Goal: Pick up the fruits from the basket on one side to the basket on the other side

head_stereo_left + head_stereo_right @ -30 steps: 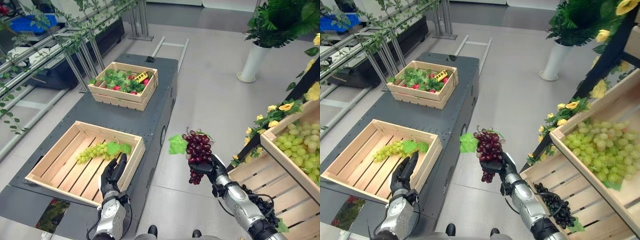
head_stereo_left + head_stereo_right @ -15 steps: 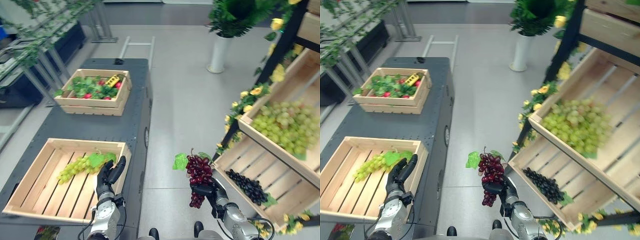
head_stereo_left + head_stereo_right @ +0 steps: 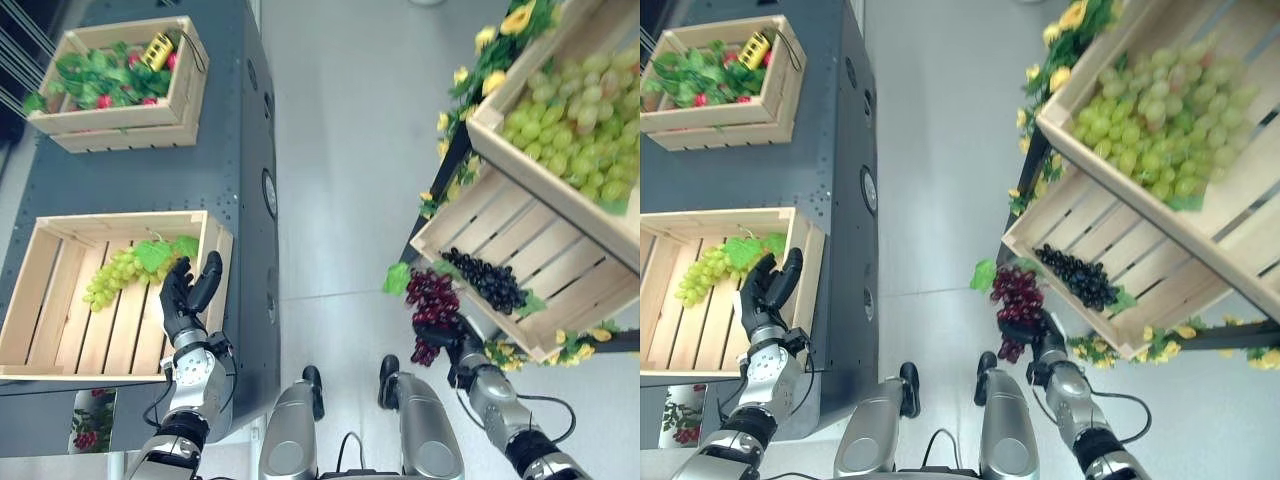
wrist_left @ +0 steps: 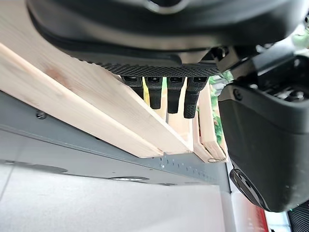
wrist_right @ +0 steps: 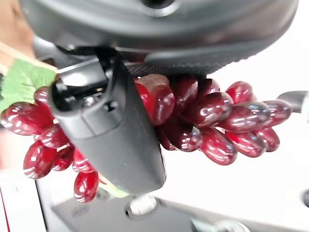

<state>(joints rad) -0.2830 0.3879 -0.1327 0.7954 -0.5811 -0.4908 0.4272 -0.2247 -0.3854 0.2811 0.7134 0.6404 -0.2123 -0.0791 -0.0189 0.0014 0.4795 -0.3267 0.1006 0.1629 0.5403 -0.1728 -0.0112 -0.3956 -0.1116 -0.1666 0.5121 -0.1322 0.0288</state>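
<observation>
My right hand (image 3: pixel 447 339) is shut on a bunch of dark red grapes (image 3: pixel 429 302) with a green leaf (image 3: pixel 397 277), held over the floor just in front of the lower shelf crate (image 3: pixel 466 225). The right wrist view shows the thumb (image 5: pixel 111 130) curled across the red grapes (image 5: pixel 212 121). My left hand (image 3: pixel 187 291) stands open, fingers straight, at the right wall of the near wooden crate (image 3: pixel 40 290) on the dark table. A green grape bunch (image 3: pixel 120 270) with a leaf lies in that crate.
A far crate (image 3: pixel 125 110) on the table holds greens and red produce. The shelf on the right carries black grapes (image 3: pixel 485 280) in its lower crate and green grapes (image 3: pixel 575 105) in the upper crate (image 3: pixel 540 190). Yellow flowers (image 3: pixel 470 75) trim the shelf frame.
The camera has swung down and to the right. My right hand has carried the red grapes closer to the lower shelf crate. My left hand stays by the near crate.
</observation>
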